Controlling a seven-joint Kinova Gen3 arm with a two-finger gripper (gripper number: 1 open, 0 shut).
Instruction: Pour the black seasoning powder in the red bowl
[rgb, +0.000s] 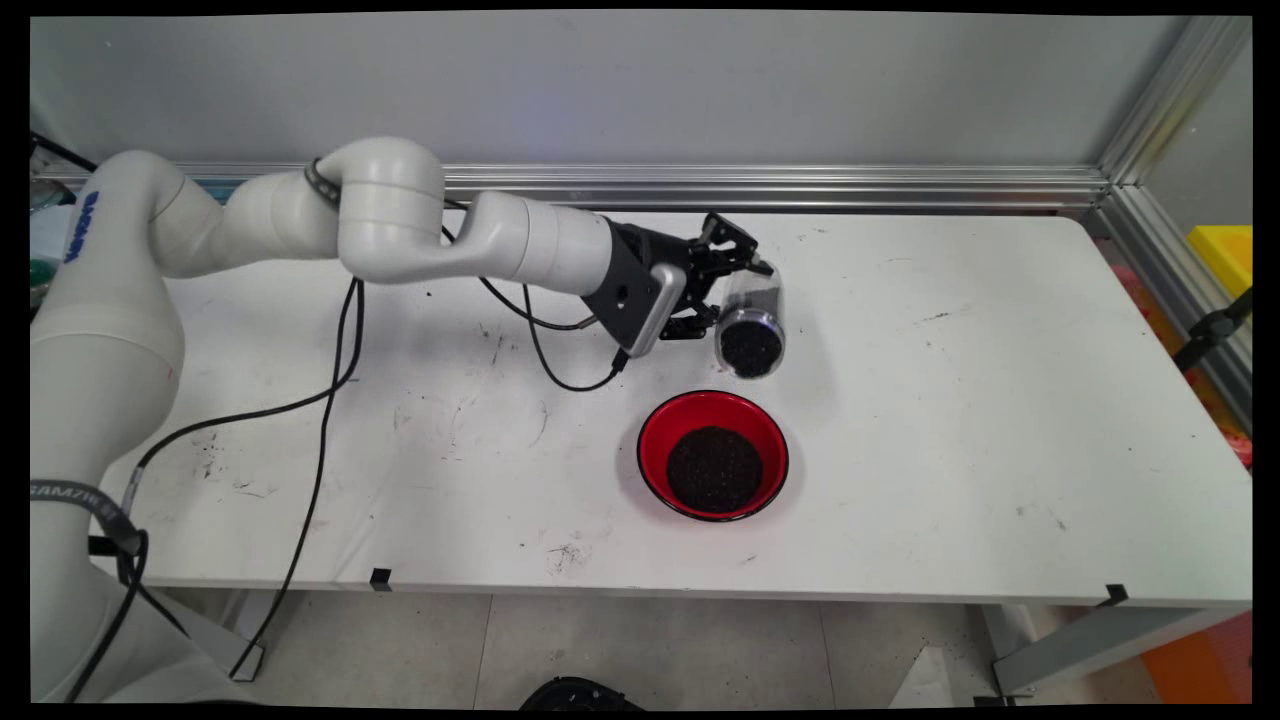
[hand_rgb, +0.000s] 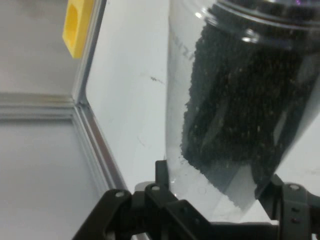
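Gripper is clamped on a clear jar, fingers closed against its wall. Jar is tipped on its side in the air above the table, mouth toward the near edge, dark grains heaped toward the mouth. Red bowl stands just nearer than the mouth, with a dark heap inside. Judgement: tilt slowly and keep the mouth over the bowl's middle, or grains will scatter. Yellow bin sits far right.
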